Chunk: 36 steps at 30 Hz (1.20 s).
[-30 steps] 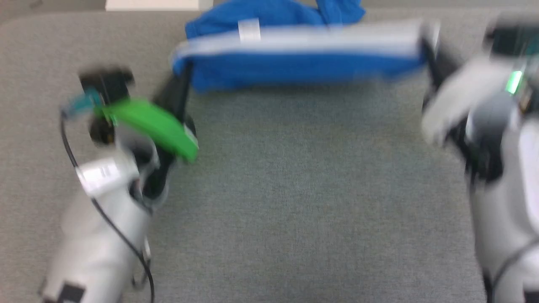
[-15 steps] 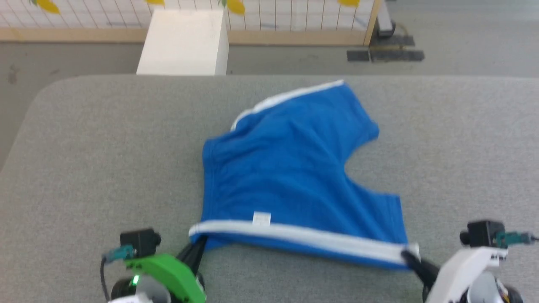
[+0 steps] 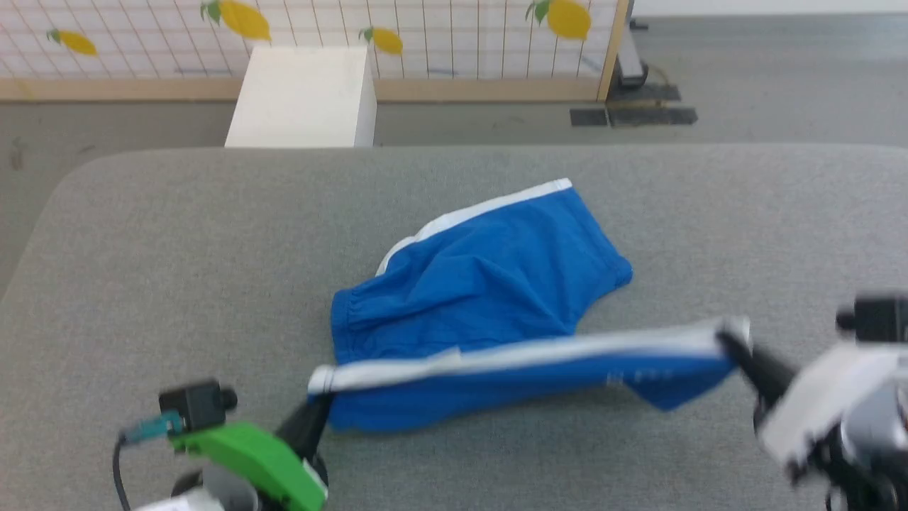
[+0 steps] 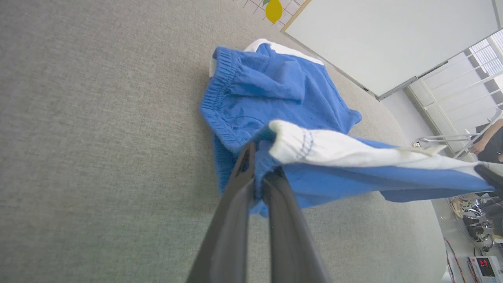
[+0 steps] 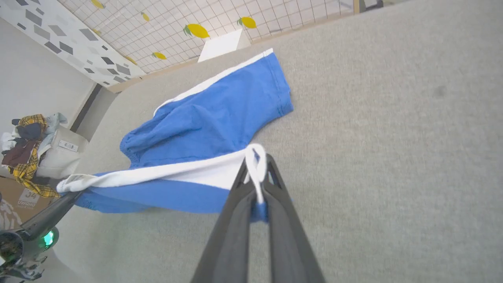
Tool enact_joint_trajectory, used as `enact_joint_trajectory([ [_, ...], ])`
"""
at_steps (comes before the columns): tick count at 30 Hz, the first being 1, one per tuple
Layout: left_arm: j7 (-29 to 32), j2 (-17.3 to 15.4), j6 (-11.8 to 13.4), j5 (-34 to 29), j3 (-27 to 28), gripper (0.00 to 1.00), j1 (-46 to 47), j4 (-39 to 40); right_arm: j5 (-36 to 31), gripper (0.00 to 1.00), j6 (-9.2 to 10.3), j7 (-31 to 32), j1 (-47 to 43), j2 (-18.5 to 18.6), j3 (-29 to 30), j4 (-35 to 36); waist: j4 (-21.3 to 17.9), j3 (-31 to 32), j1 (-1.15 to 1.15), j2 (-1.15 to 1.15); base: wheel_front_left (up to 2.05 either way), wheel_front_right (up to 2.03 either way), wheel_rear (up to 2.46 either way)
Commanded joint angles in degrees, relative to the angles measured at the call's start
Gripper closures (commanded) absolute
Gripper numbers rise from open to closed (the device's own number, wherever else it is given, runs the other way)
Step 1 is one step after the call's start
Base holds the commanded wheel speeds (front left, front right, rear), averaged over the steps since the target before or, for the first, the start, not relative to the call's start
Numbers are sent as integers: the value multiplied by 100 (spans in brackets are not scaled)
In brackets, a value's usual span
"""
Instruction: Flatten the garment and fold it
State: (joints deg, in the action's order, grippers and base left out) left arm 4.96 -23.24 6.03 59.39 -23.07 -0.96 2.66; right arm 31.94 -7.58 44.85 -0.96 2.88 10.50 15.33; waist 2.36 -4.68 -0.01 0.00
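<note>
Blue shorts (image 3: 489, 284), white waistband (image 3: 525, 353) taut betw. left hand (image 3: 319, 406) & right hand (image 3: 731, 339), both clamped on it; fabric beyond them more bunched than 0.5 s ago.

We read only what looks like "34" on the brown cardboard box (image 5: 23, 196), above letters too blurred to tell, while the red digits on the small white meter (image 4: 486, 268) and the faint white print on the royal-blue fabric shorts (image 3: 489, 284) are illegible to us.
</note>
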Motion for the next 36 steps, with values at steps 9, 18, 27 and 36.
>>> enact_joint_trajectory([
  [9, -126, 361, -15, 68, 300, 100, 1525, -581, -947, 100, 9, -1068, 2634, 2, -222, -1824, 195, -1023, 1, 0, 0, 0, 0],
  [18, -188, 601, -251, -28, 257, 100, 2635, -1407, -1722, 100, 9, -1785, 4554, 0, -370, -3864, 527, -1912, 1, 0, 0, 0, 0],
  [27, -164, 731, -512, -83, 130, 100, 3238, -1958, -2449, 100, 9, -2196, 5643, 0, -357, -5303, 741, -2419, 1, 0, 0, 0, 0],
  [36, -10, 826, -658, -23, -8, 58, 3386, -2295, -2771, 100, 9, -2332, 5990, 0, -458, -6270, 782, -2509, 1, 0, 0, 0, 0],
])
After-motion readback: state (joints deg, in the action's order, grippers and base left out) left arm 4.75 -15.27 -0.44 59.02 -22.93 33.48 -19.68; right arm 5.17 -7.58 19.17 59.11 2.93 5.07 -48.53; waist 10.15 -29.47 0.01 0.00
